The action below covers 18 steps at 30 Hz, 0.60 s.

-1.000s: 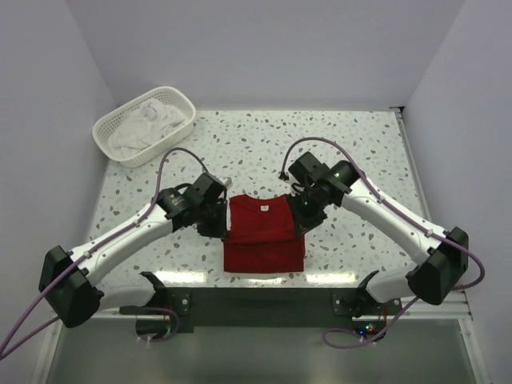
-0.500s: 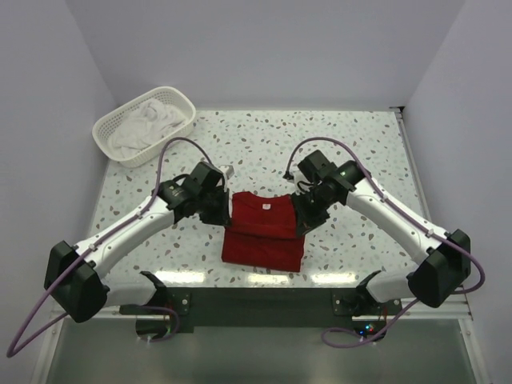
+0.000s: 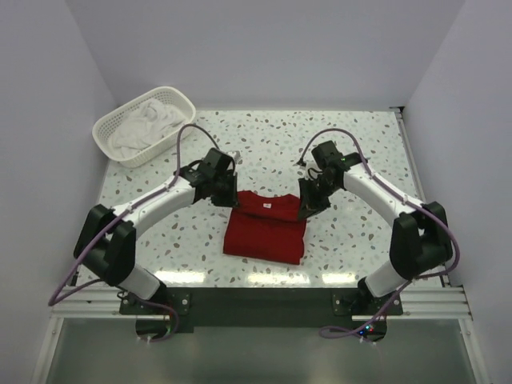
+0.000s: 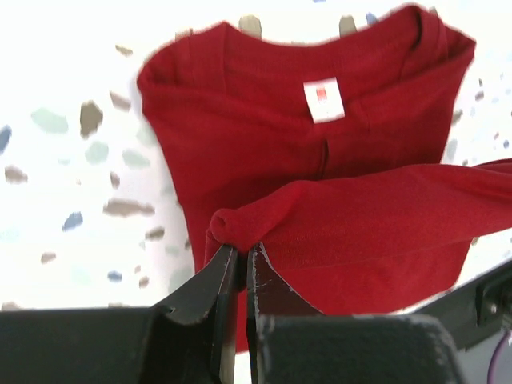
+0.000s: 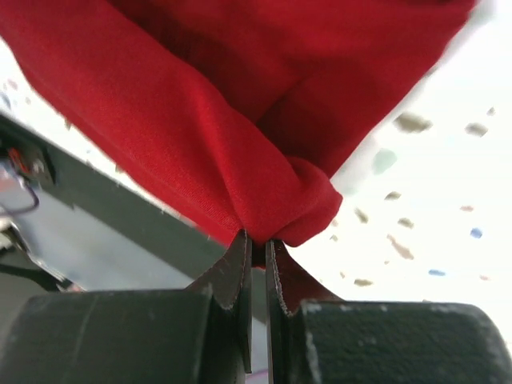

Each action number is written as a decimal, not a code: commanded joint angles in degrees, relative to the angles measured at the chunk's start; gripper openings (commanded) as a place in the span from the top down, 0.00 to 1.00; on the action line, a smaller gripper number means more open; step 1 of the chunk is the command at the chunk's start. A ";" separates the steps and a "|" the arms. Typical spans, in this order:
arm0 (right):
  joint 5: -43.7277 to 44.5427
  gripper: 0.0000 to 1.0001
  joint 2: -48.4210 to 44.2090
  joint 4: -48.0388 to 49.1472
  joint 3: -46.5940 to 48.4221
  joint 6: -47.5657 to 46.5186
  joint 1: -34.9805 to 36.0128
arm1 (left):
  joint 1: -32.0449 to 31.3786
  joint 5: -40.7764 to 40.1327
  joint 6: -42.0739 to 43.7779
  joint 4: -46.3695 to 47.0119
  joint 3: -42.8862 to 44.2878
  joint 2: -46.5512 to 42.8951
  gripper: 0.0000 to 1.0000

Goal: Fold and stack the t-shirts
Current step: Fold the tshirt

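Red t-shirt [image 3: 264,234] on the speckled tabletop [image 3: 360,144], left tool [image 4: 240,254] pinching its left fold, right tool [image 5: 256,240] pinching its right fold, white t-shirts [image 3: 144,126] in far-left basket [image 3: 100,128]

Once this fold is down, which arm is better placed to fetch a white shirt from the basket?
Left, probably. The basket sits in the far left corner, nearer the left gripper; the right gripper would have to cross the red shirt. Both pinch it now.
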 commanded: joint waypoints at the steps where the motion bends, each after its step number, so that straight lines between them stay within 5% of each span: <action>1: -3.32 1.00 3.93 8.11 -0.97 -0.79 -3.00 | 1.02 -1.11 1.43 7.99 4.54 4.35 1.00; 16: -3.33 1.00 13.18 19.46 -0.89 0.97 -6.26 | 4.01 -6.83 0.20 19.33 1.66 12.62 1.00; 18: -2.36 0.96 11.79 19.90 -0.80 1.75 -6.26 | 4.01 -6.83 -0.06 20.38 1.30 12.01 0.94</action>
